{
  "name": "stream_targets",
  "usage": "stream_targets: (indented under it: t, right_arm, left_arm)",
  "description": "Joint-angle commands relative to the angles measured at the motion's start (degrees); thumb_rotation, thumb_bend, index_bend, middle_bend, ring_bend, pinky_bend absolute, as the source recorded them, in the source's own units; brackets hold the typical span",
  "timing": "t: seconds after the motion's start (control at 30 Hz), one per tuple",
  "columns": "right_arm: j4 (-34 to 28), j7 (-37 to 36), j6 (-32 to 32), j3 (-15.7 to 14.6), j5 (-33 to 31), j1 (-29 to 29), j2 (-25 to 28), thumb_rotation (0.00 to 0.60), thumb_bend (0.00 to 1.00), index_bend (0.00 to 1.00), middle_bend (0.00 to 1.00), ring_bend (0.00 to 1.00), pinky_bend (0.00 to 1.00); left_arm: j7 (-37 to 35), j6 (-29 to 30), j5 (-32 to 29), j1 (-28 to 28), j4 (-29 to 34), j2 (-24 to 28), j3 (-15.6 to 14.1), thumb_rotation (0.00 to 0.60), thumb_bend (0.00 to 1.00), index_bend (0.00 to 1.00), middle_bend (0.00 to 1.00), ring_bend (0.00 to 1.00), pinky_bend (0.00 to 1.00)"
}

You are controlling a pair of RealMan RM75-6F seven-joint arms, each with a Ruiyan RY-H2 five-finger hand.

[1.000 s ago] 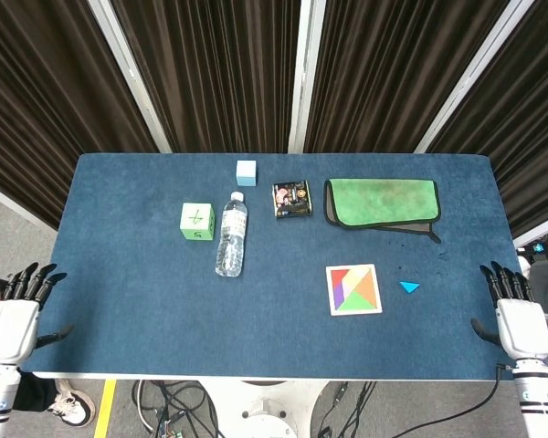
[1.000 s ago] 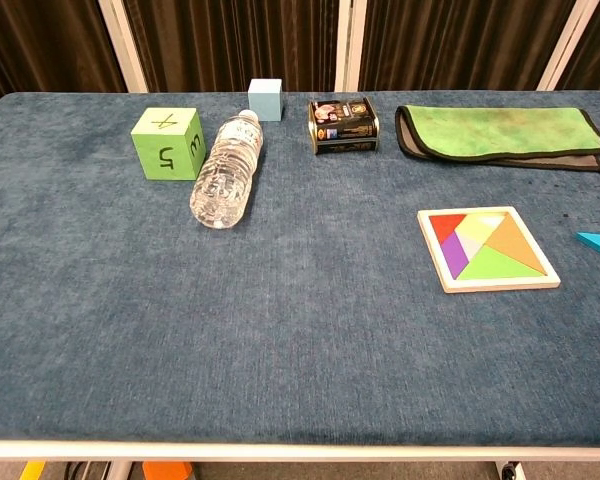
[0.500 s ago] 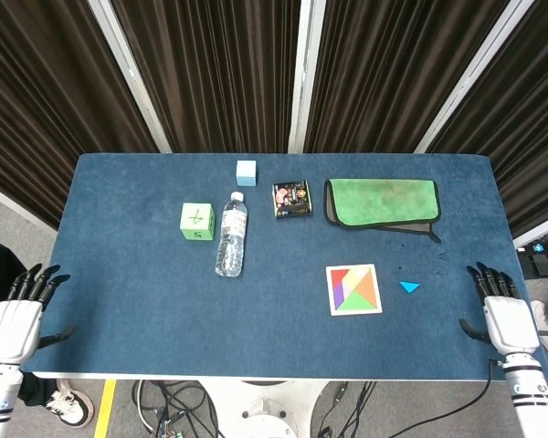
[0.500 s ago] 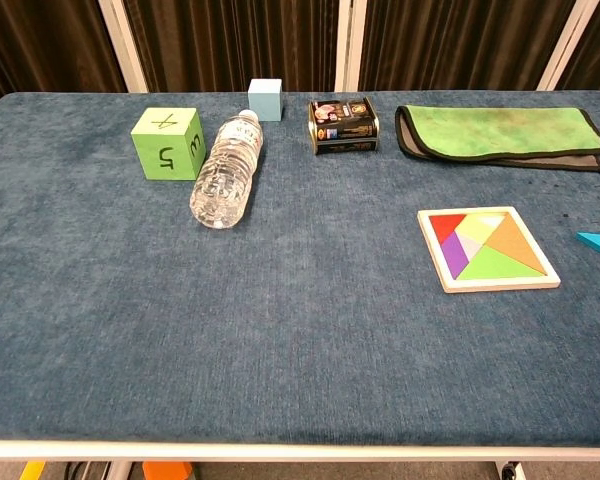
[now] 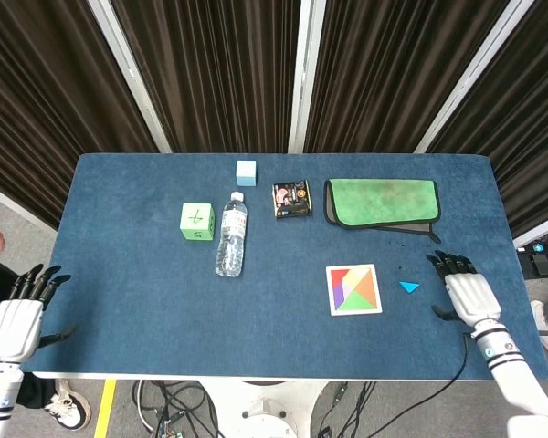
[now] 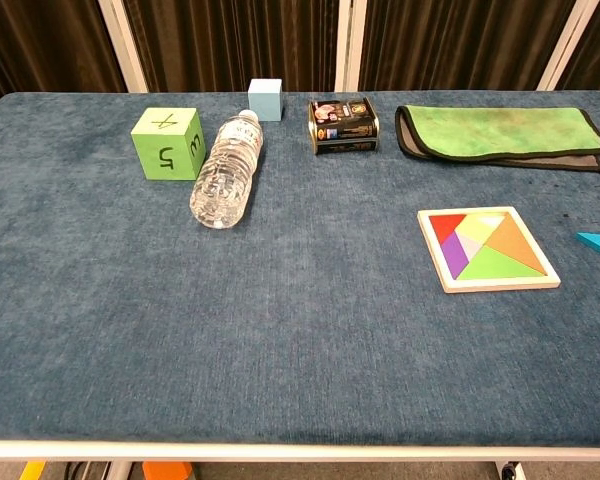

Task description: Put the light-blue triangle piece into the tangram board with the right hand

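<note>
The light-blue triangle piece lies flat on the blue table, just right of the tangram board. The board is a white-framed square holding several coloured pieces. My right hand hovers over the table a short way right of the triangle, fingers spread and holding nothing. My left hand hangs off the table's left front corner, fingers apart and empty. Neither hand appears in the chest view.
A clear water bottle lies on its side mid-table beside a green cube. At the back are a small pale-blue cube, a dark tin and a folded green cloth.
My right hand has moved left and forward from beyond the table's right edge to a spot near the triangle. The left hand and the objects have stayed put.
</note>
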State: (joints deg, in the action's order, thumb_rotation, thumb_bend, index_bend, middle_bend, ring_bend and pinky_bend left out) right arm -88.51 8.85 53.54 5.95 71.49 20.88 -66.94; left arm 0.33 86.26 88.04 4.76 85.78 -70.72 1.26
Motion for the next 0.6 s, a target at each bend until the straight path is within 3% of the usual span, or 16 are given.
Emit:
stream_targets:
  t: [0.03, 0.6]
  right_arm:
    - [-0.7, 2.6, -2.1, 0.4, -2.4, 2.0, -0.6, 0.6, 0.18, 0.05, 0.0, 0.0, 0.0]
    - [2.1, 8.0, -0.4, -1.1, -6.6, 3.9, -6.7, 0.6, 0.18, 0.14, 0.0, 0.0, 0.0]
  left_arm:
    - [-0.2, 0.0, -0.1, 0.0, -0.2, -0.1, 0.1, 0.6, 0.0, 0.22, 0.12, 0.01, 0.12]
    - [-1.9, -0.1, -0.5, -0.1, -2.3, -1.0, 0.1, 0.6, 0.0, 0.22, 0.12, 0.01, 0.13]
